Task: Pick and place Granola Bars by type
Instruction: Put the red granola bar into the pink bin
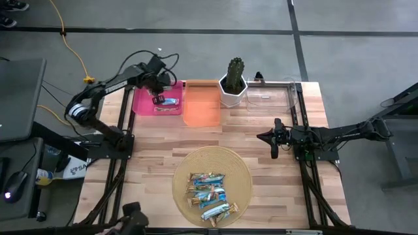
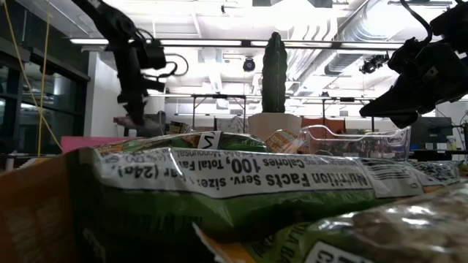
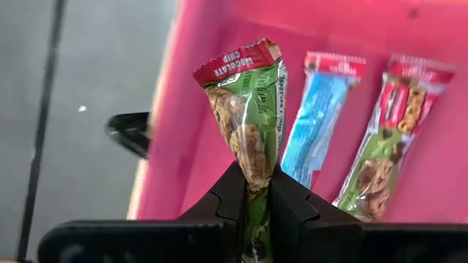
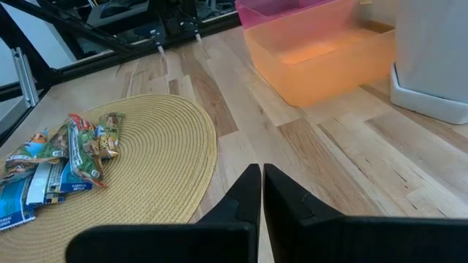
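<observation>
Pinching: left fingers (image 3: 252,201) narrow on a green chocolate-chip bar (image 3: 252,124), over the pink bin (image 1: 145,101)
Binned: two bars (image 3: 351,131) lie inside
Remaining: pile of bars (image 1: 209,194) on woven mat (image 1: 241,171)
Waiting: right fingers (image 4: 257,191) closed, empty, over counter (image 1: 157,153)

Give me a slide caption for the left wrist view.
Left gripper holds a green granola bar above the pink bin.

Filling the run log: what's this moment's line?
left end effector: shut on green bar | over pink bin | right end effector: shut, idle
</observation>
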Motion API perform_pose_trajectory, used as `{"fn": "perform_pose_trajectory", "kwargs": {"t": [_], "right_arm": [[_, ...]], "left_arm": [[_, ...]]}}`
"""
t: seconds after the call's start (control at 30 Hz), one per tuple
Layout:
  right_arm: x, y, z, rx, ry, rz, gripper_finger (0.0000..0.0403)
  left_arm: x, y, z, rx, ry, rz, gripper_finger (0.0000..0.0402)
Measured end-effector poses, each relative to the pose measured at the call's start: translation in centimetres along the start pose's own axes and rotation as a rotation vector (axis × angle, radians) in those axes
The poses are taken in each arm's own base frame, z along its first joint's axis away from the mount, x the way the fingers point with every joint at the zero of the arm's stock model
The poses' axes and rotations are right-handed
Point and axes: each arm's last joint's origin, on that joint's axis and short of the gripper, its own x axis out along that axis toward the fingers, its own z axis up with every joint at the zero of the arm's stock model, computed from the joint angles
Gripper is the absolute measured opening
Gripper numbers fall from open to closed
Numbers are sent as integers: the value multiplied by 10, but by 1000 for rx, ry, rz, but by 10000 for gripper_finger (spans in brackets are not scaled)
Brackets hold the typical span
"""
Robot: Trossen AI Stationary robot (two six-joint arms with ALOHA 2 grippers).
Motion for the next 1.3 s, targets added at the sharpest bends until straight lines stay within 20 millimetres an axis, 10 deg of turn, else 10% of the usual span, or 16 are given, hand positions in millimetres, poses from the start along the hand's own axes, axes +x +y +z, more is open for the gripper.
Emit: {"fn": "perform_pose_trajectory", "kwargs": {"t": [0.53, 1.3], "right_arm": [[0, 0, 0, -1, 0, 0, 0], [0, 0, 0, 0, 0, 0, 0]], "left_arm": [[54, -7, 3, 75, 133, -126, 32], [60, -17, 28, 158, 7, -83, 38]]}}
